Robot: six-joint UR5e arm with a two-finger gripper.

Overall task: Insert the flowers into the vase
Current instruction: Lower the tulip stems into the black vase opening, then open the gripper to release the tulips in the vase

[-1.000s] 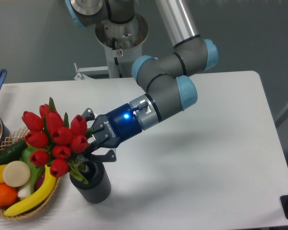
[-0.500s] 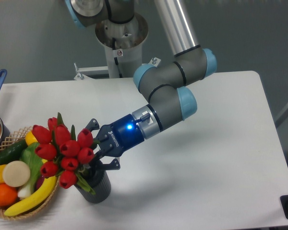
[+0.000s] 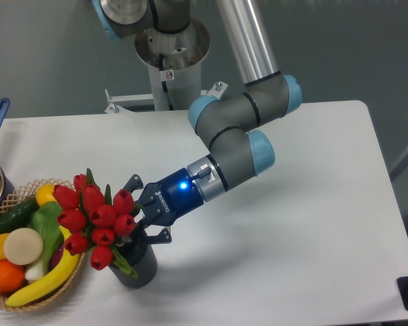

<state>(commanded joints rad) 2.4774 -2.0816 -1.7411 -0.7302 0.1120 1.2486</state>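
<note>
1. While the gripper (image 3: 137,216) clamps the flowers (image 3: 95,217) by their stems, they tilt left over the vase (image 3: 137,265).
2. The vase stands near-left on the white table (image 3: 292,224), beside a wicker basket (image 3: 51,295).
3. A grey wall (image 3: 353,47) lies behind.

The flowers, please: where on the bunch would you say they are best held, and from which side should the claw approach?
Grip the flowers on the short green stems just under the heads, coming from the right side, as the claw does now. The red heads spread wider than the vase and lean left over the wicker basket, so only the stems give a narrow hold.
</note>
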